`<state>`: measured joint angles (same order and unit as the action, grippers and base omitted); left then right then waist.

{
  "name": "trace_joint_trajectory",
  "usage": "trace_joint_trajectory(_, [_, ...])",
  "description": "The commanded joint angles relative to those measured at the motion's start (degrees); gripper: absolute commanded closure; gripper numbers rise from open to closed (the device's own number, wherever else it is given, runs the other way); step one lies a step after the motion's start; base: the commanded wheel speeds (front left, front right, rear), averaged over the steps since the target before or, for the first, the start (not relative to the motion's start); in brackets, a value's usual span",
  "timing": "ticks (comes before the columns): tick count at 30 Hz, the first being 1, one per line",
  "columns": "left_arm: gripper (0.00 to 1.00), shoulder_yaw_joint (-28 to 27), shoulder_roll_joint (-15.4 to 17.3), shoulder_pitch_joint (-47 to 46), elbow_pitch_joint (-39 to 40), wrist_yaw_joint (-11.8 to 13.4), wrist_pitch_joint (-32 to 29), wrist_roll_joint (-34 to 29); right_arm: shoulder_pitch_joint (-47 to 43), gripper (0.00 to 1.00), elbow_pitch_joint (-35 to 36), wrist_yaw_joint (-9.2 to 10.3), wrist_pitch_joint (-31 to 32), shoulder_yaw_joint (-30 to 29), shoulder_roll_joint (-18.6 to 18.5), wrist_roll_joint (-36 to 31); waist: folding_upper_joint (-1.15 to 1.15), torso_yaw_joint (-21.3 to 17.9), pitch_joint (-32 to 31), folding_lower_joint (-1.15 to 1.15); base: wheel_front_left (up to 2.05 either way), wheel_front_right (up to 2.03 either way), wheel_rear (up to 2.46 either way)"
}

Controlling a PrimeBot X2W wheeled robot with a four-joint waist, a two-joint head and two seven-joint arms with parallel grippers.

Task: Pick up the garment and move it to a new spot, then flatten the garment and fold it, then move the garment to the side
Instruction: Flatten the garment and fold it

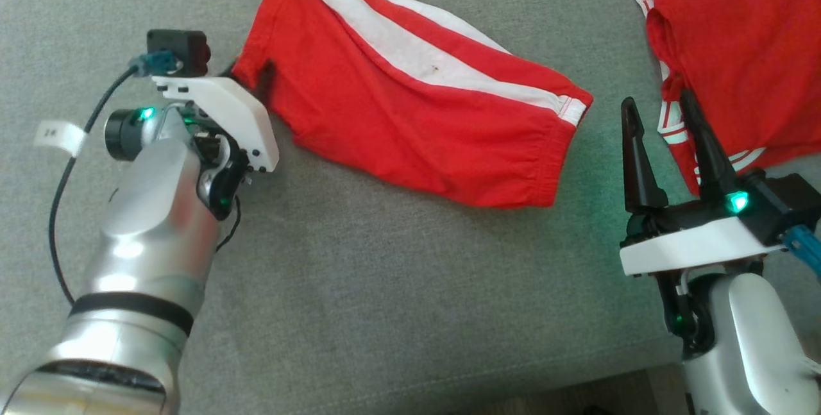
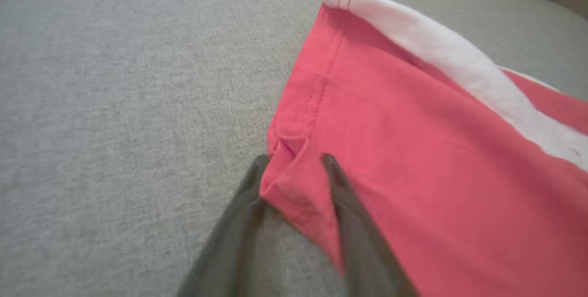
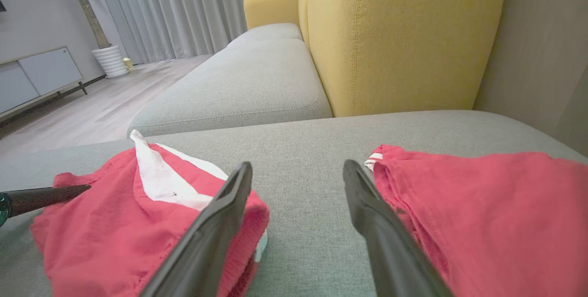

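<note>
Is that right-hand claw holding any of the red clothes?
No: the right gripper stands open with bare grey cushion between its fingers, the striped shorts and another red garment lying to either side.

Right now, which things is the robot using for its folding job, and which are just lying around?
For the job:
- striped red shorts
- left gripper, straddling their corner
- right gripper, open

Lying about:
- other red garment
- yellow backrest
- white cabinet

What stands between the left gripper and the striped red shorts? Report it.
Nothing visible does. The left gripper straddles a corner of the striped red shorts, one finger on either side of the fabric, on the grey cushion.
</note>
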<state>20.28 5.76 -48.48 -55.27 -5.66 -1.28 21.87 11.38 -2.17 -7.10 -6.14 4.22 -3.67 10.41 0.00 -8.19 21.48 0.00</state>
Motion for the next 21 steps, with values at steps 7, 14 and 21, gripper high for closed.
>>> trace_joint_trajectory(7, [1.0, 0.33, 1.06, -2.74, -3.44, -0.99, 1.31, 0.91, 1.98, 0.0, 1.11, -0.39, -1.04, 1.69, 0.44, 0.92, 0.0, 0.14, 0.28, 0.0, 0.0, 0.0, 0.0])
trace_joint_trajectory(14, [1.0, -1.82, 0.56, 2.75, -1.42, -0.13, 10.02, 3.32, 0.47, 0.0, 0.99, -0.39, -0.66, 0.82, 0.41, 0.96, 0.0, 1.63, -1.15, 0.0, 0.0, 0.0, 0.0])
trace_joint_trajectory(21, [1.0, -4.12, 0.5, 12.18, 6.3, 1.47, 14.26, 5.8, -0.81, 0.0, 1.77, -0.39, 0.29, 0.04, 0.0, 1.13, 0.0, 4.48, -2.52, 0.0, 0.0, 0.0, 0.0])
